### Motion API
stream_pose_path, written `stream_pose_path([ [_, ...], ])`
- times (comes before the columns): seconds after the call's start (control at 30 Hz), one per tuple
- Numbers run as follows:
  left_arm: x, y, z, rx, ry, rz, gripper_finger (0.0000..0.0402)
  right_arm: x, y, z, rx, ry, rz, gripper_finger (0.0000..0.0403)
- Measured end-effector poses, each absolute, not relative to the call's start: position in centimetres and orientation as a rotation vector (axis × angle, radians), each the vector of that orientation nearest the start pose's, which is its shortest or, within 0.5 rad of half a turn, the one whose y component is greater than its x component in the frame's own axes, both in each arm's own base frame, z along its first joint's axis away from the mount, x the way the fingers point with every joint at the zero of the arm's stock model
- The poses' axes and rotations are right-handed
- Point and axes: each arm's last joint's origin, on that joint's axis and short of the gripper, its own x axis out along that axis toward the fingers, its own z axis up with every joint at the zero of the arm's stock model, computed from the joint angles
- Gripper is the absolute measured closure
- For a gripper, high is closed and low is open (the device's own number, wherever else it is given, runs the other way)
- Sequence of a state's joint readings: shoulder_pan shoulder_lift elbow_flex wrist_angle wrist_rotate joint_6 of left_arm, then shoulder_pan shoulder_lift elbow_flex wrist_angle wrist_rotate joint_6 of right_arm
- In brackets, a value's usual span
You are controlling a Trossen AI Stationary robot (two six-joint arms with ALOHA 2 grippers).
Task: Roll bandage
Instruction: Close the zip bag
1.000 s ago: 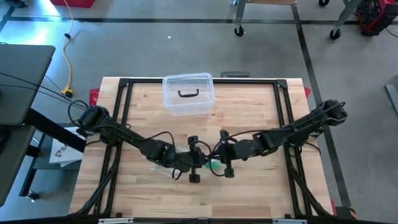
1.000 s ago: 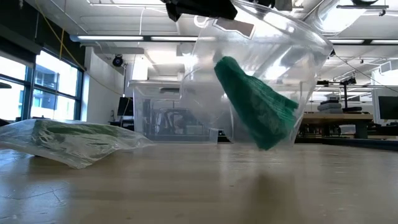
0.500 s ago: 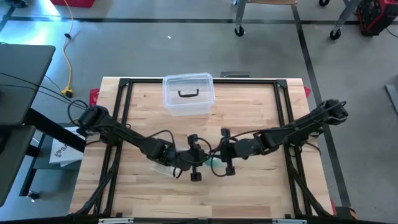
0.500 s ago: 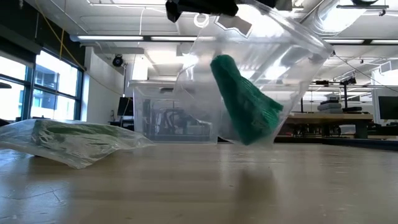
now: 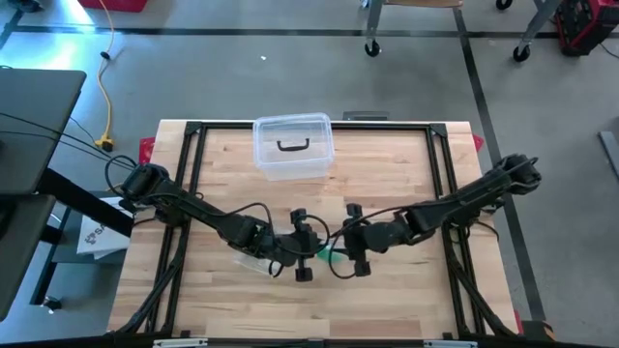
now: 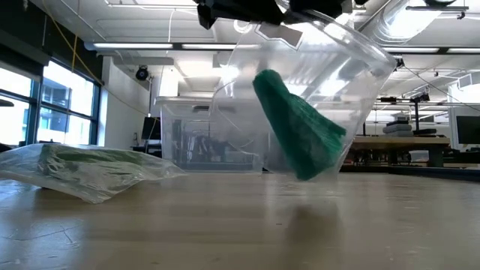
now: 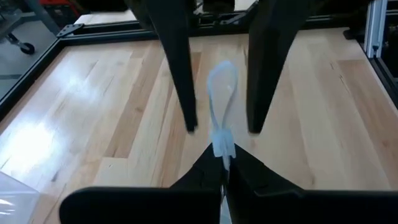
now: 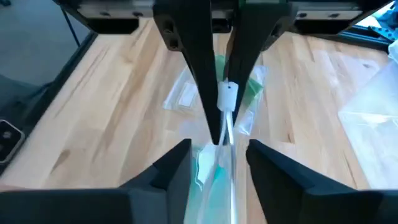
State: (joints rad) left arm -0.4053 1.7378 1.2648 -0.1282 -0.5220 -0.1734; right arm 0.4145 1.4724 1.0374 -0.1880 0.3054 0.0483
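Left jaws: the left gripper (image 7: 222, 163) is pinching shut on the top edge of a clear bag (image 6: 330, 82), so it's hanging lifted off the table (image 5: 406, 300).

Right jaws: the right gripper (image 8: 217, 163) is standing parted either side of the same bag edge, fingers (image 8: 171, 171) not squeezing it as far as I can tell. Whether the plastic is brushing a pad, can't say.

Bandage: the green bandage (image 6: 296, 124) is sitting inside the hanging bag, below both sets of jaws, tilted, its low end at the bag's bottom corner and just above the wood.

Step in hand (my guess): they're getting the bag mouth open so the bandage can come out for rolling. Doing it well means the right jaws are taking just one wall of plastic next to the left pinch, not both layers, then pulling away from the left jaws.

Risk: the film is thin and slippery, so a shallow bite is probably going to slide off.

Other stuff: a second packet (image 6: 82, 171) is lying flat out past the left jaws, well apart. A clear lidded box (image 5: 293, 147) is sitting far ahead of both jaws near the far edge.

Room: bare wood is showing all around the jaws and toward the near edge, plenty of space for pulling the bag sideways.
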Motion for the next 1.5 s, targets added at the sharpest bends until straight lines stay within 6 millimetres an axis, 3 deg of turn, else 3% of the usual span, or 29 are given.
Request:
stream_pose_path([
  [0.1,36.0,-13.9,25.3,0.100,0.526,0.157,0.0401,29.9,12.3,25.6,-0.167,0.595,0.107,0.0306],
  [0.2,36.0,-14.0,25.3,0.101,0.528,0.152,0.0401,29.9,12.2,25.6,-0.154,0.596,0.088,0.0377],
  [0.27,36.0,-14.1,25.2,0.099,0.531,0.136,0.0400,29.7,12.3,25.8,-0.162,0.586,0.058,0.0392],
  [0.47,35.1,-15.0,23.5,0.107,0.518,0.137,0.0356,29.5,12.5,25.9,-0.150,0.591,0.041,0.0399],
  [0.7,34.1,-14.8,21.4,0.002,0.229,0.209,0.0312,29.3,12.8,25.9,-0.139,0.586,0.020,0.0401],
  [0.83,33.2,-14.5,20.7,-0.010,0.136,0.210,0.0331,29.3,12.8,25.9,-0.128,0.584,0.017,0.0402],
  [1.0,33.0,-14.7,20.8,0.019,0.110,0.201,0.0392,29.4,12.8,26.2,-0.118,0.560,0.017,0.0402],
  [1.3,32.9,-14.9,20.9,0.042,0.096,0.209,0.0401,29.3,12.8,26.3,-0.119,0.556,0.019,0.0400],
  [1.5,32.9,-14.9,20.9,0.029,0.093,0.228,0.0401,28.6,12.3,27.7,-0.098,0.516,-0.010,0.0335],
])
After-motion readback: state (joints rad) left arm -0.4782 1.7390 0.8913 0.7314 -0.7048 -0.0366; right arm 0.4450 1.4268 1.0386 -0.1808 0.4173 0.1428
